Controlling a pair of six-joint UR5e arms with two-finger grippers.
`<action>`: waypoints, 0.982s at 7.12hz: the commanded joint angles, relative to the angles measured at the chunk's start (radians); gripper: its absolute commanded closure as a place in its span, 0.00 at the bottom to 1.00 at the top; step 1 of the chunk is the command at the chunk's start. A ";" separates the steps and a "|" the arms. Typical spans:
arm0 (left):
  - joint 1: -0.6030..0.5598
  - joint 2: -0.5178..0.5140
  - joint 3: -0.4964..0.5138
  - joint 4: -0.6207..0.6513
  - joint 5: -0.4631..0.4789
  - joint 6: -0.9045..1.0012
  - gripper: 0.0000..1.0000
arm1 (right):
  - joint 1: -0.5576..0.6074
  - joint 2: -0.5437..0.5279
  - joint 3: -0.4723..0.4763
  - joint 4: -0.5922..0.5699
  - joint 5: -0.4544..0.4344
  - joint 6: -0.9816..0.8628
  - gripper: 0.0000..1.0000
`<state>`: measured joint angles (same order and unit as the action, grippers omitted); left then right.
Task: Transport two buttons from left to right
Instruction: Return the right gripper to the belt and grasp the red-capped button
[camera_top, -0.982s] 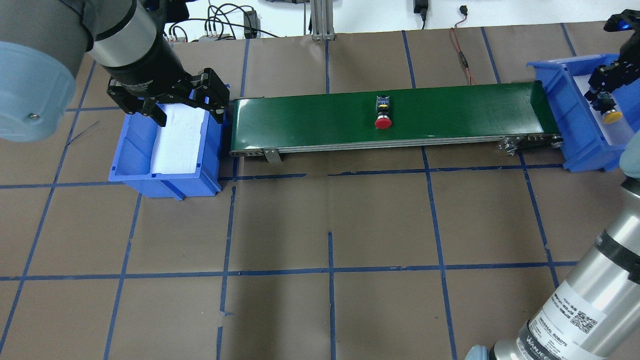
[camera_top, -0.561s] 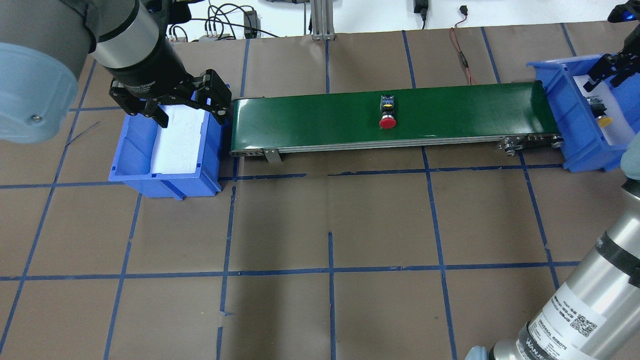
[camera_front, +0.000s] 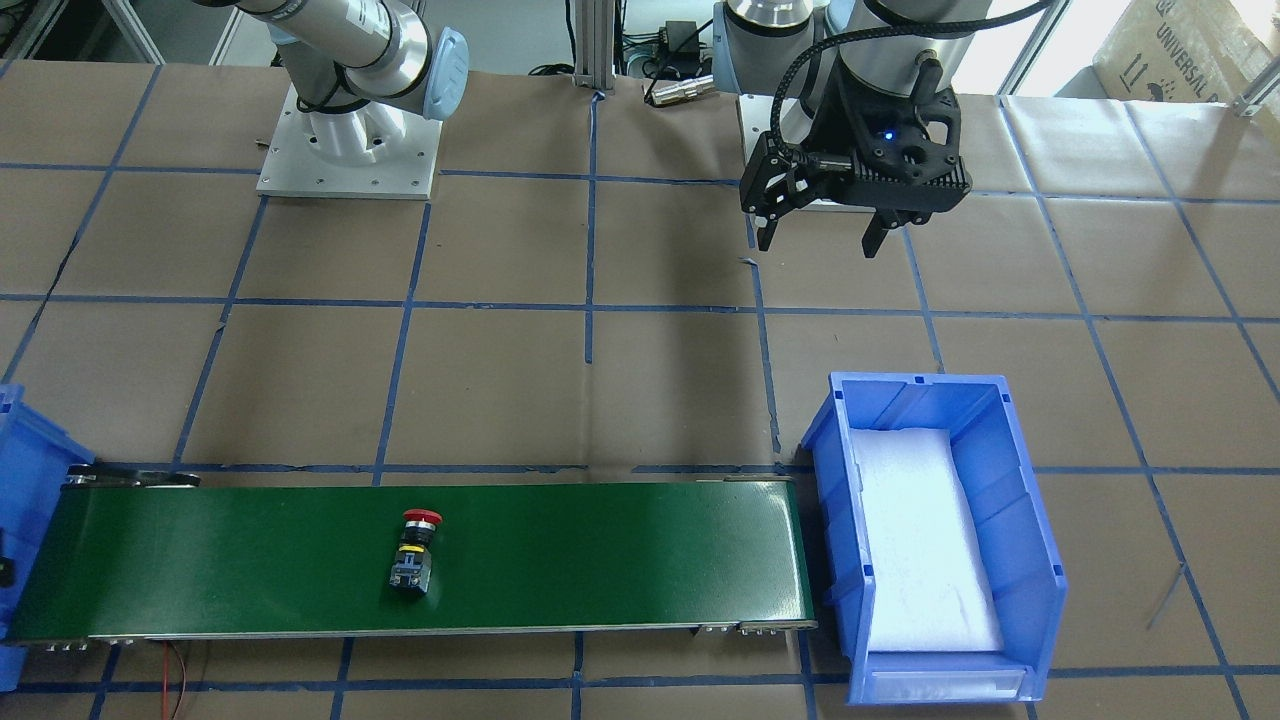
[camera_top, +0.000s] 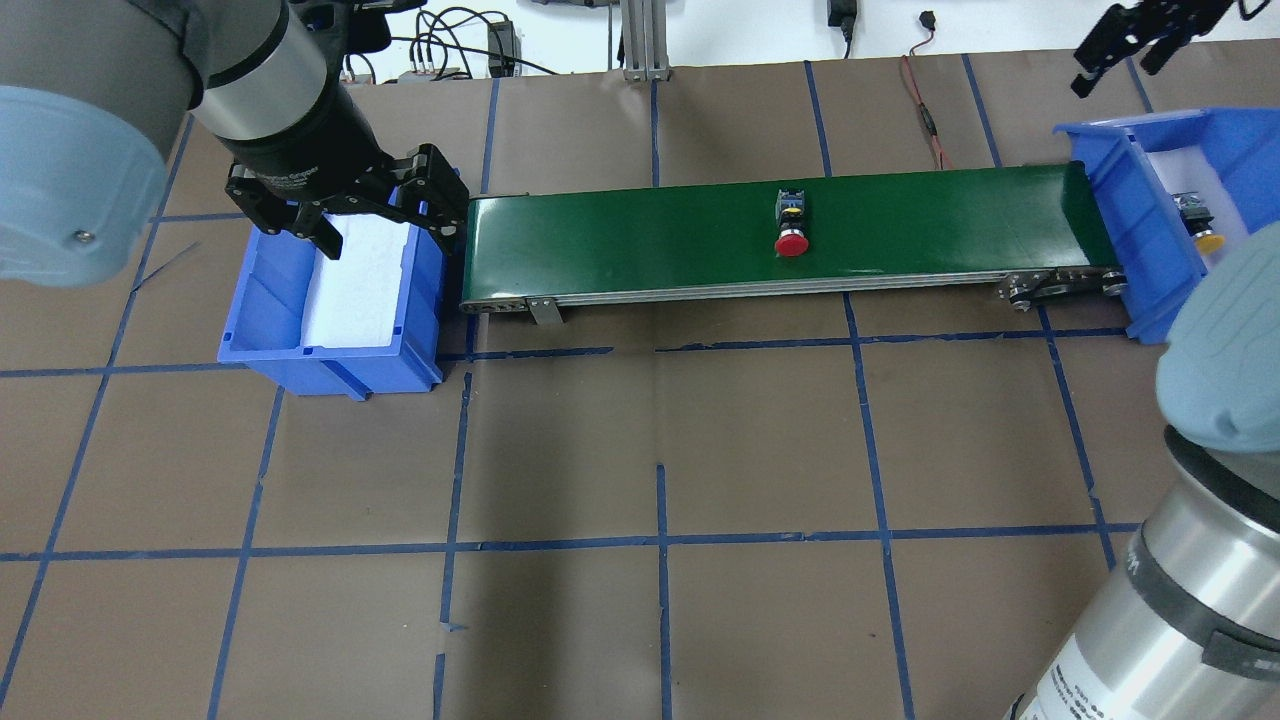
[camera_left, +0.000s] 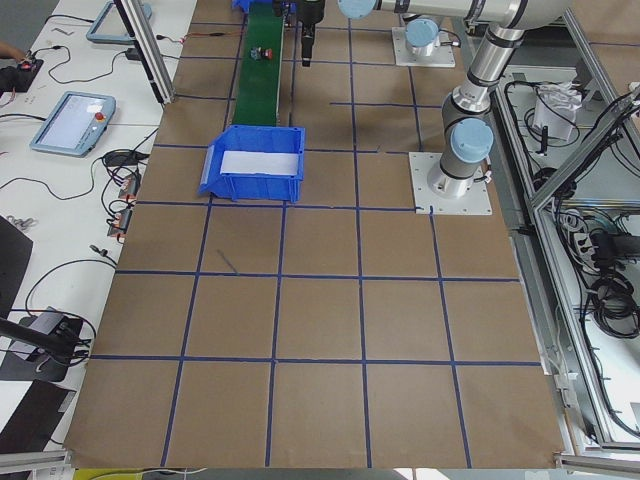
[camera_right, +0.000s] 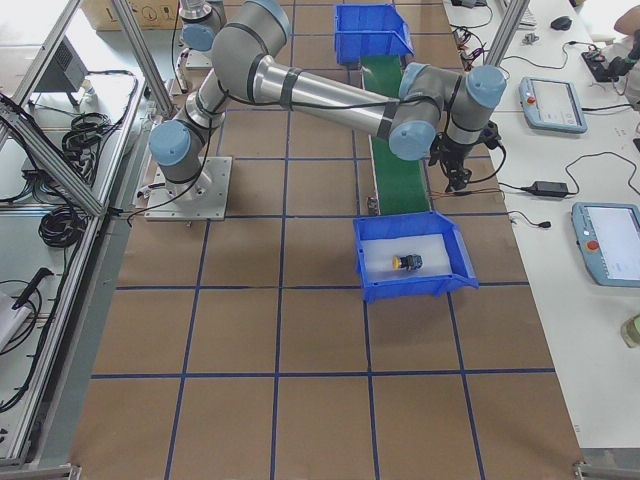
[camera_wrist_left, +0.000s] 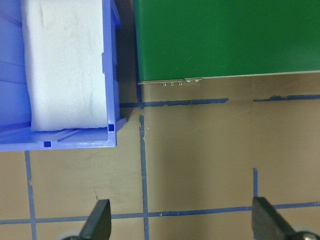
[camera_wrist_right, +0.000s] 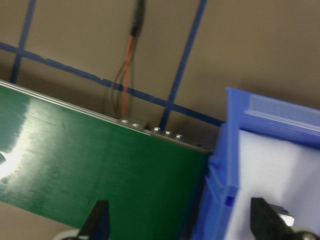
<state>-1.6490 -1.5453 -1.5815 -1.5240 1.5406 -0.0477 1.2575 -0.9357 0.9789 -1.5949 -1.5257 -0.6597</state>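
Note:
The red button (camera_top: 792, 243) lies on its side on the green conveyor belt (camera_top: 620, 235), near the middle; in the front-facing view the same button (camera_front: 415, 550) shows its cap toward the robot. The yellow button (camera_top: 1201, 226) lies on white foam in the right blue bin (camera_top: 1128, 190), and it shows there in the right side view too (camera_right: 408, 262). My left gripper (camera_top: 387, 236) hangs open and empty over the table beside the left bin (camera_top: 330, 358). My right gripper (camera_top: 1112, 75) is open and empty, high beyond the right bin's far corner.
The left bin (camera_front: 1040, 560) holds only a white foam pad. A red and black cable (camera_top: 925, 120) lies on the table behind the belt's right end. Blue tape lines grid the brown table. The right arm's big elbow (camera_top: 1225, 330) blocks the near right corner.
The right gripper let go of the yellow button in the right bin, then rose and drew away beyond the bin. The red button rode a little rightward on the belt. The left gripper barely moved.

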 joint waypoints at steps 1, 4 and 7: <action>0.000 0.005 0.001 0.001 0.007 0.000 0.00 | 0.170 0.000 0.038 0.018 -0.002 0.211 0.00; 0.001 -0.012 0.012 0.010 0.000 0.005 0.00 | 0.324 0.012 0.125 -0.098 0.001 0.391 0.00; 0.005 0.013 0.000 0.007 0.012 0.002 0.00 | 0.341 0.066 0.210 -0.218 -0.004 0.427 0.00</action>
<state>-1.6461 -1.5416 -1.5800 -1.5148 1.5423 -0.0438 1.5954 -0.8918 1.1613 -1.7814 -1.5243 -0.2388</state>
